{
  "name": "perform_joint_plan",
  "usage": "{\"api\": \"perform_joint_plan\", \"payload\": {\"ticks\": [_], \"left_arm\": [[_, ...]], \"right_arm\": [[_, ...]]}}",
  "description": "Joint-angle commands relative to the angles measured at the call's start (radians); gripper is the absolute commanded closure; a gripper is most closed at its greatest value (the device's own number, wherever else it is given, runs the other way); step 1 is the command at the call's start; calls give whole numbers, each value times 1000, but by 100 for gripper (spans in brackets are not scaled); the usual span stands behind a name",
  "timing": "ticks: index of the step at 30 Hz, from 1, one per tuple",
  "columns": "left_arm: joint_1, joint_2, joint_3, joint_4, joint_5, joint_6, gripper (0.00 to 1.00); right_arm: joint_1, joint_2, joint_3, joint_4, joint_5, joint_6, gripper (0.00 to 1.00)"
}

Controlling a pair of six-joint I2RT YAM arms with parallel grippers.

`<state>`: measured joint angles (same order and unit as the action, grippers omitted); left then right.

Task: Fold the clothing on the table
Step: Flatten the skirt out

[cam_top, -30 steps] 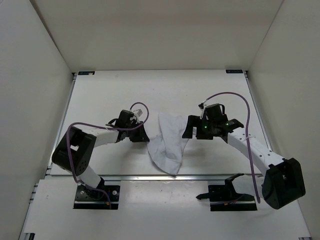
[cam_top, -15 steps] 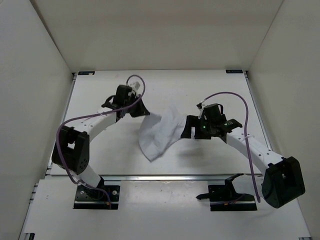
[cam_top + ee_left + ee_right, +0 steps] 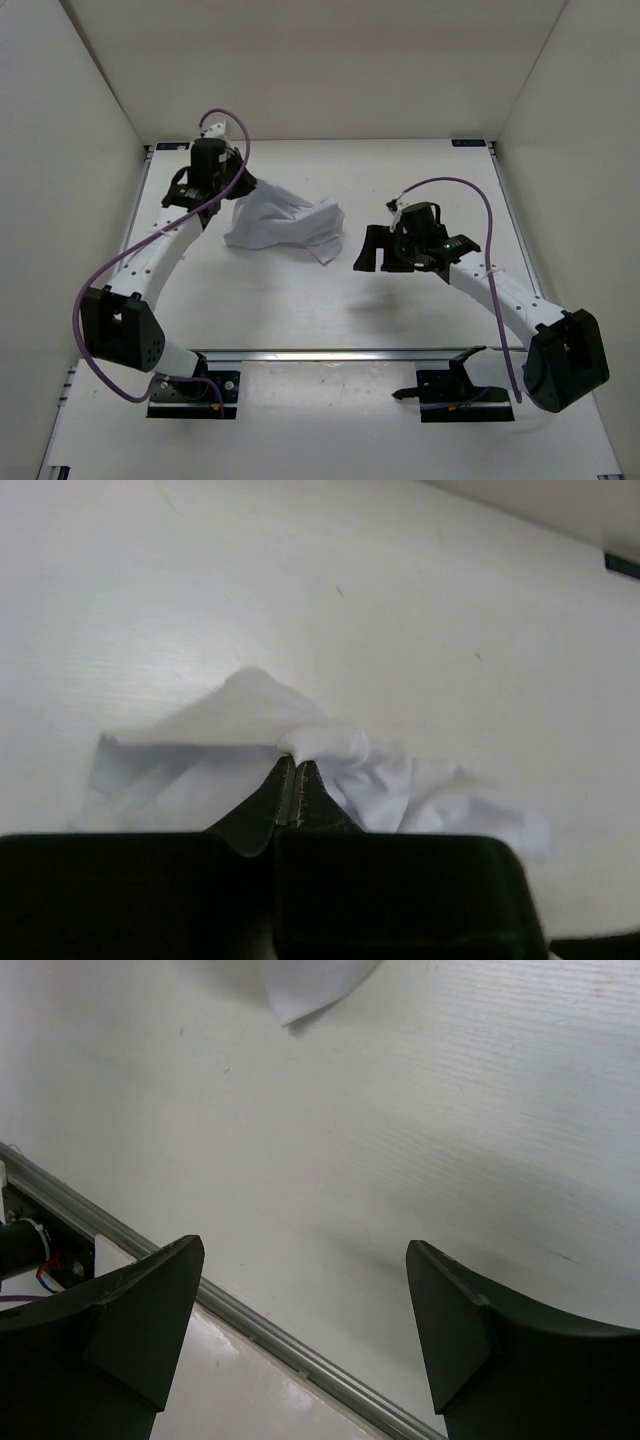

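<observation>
Your L gripper [image 3: 228,194] is clamped shut on a pinch of the clothing [image 3: 282,222] near the far-left corner of the table [image 3: 420,180], prob. so one edge gets pulled out and the crumpled fabric can spread. The rest trails bunched on the tabletop, tail pointing twd the centre. Your R gripper [image 3: 302,1250] hangs w/ jaws wide, holding nothing, over bare tabletop right of centre, apart from the cloth. It's likely parked there to take the free end. No fold made yet.
</observation>
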<state>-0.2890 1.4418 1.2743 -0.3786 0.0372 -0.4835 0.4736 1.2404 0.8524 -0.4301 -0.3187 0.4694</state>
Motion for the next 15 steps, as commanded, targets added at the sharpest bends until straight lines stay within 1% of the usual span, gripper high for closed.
{"api": "perform_joint_plan", "payload": {"ticks": [1,3,6,9,10,11,13,14,15], "left_arm": [[39,-32,155,-89,-184,78,100],[24,-26,235,-108,-226,95,100],[-24,-6,325,-115,-246,109,100],[-93,2,356,-99,-237,166,100],[-139,2,344,-98,-238,166,100],[-154,2,321,-86,-238,169,100],[-217,-12,234,-66,-192,161,100],[-226,-24,205,-50,-183,146,100],[-258,-35,138,-36,-165,141,100]], "right_arm": [[-38,-82,-7,19,10,12,21],[-56,-119,-10,-11,18,-5,21],[-95,-150,-9,-32,13,-17,22],[-115,-189,-19,-38,17,-17,21],[-115,-194,-21,-38,17,-14,21],[-116,-200,-30,-35,17,-11,21],[-131,-217,-39,-41,12,-11,21],[-139,-222,-49,-44,9,-11,21],[-148,-226,-56,-47,6,-11,21]]}}
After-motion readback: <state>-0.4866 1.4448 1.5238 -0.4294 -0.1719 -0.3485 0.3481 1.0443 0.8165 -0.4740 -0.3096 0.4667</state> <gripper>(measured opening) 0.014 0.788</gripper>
